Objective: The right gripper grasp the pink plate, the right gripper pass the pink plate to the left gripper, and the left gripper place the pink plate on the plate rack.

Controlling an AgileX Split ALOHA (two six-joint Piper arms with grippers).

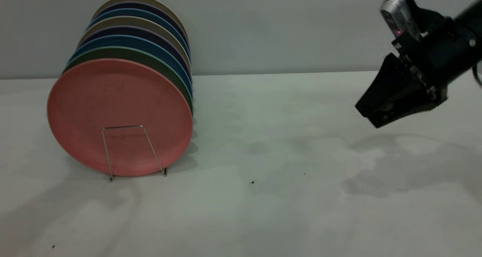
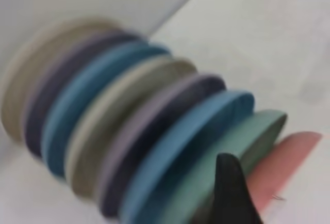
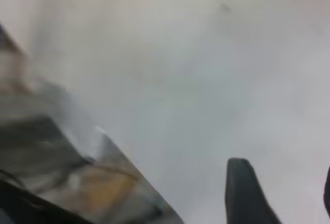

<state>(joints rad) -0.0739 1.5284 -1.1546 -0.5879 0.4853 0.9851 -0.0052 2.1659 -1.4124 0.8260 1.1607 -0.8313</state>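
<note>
The round, matte salmon-pink plate [image 1: 119,116] stands on edge at the front of a row of upright plates, held by the thin silver wire plate rack [image 1: 132,151] on the pale table [image 1: 271,196]. Just behind it is a green plate [image 2: 227,162], then blue, purple and beige ones. The black, wedge-jawed right gripper [image 1: 371,112] hangs above the table, well apart from the rack, jaws apart and empty. Only one finger [image 2: 233,190] of the left gripper shows, so its state cannot be told.
</note>
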